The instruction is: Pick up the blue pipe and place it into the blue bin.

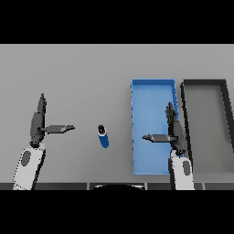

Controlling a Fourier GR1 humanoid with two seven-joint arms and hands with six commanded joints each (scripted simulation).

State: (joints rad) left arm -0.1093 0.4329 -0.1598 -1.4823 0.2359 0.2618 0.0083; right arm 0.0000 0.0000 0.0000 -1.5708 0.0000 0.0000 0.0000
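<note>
Blue pipe (103, 136) stands on the grey table (82, 73), just left of the blue bin (153, 87).
Left hand (37, 125), fingers straight and released, lies left of the pipe; right hand (174, 133), likewise released, hangs over the bin's right side. A dark bin (205, 83) sits right of the blue one. No writing is readable.

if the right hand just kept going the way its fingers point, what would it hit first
The right hand has straight fingers pointing away from the robot, along the right wall of the blue bin. Going straight on, it would likely meet that wall or the bin's far rim first, unless it passes above; height is unclear. The blue pipe lies off that line.
</note>
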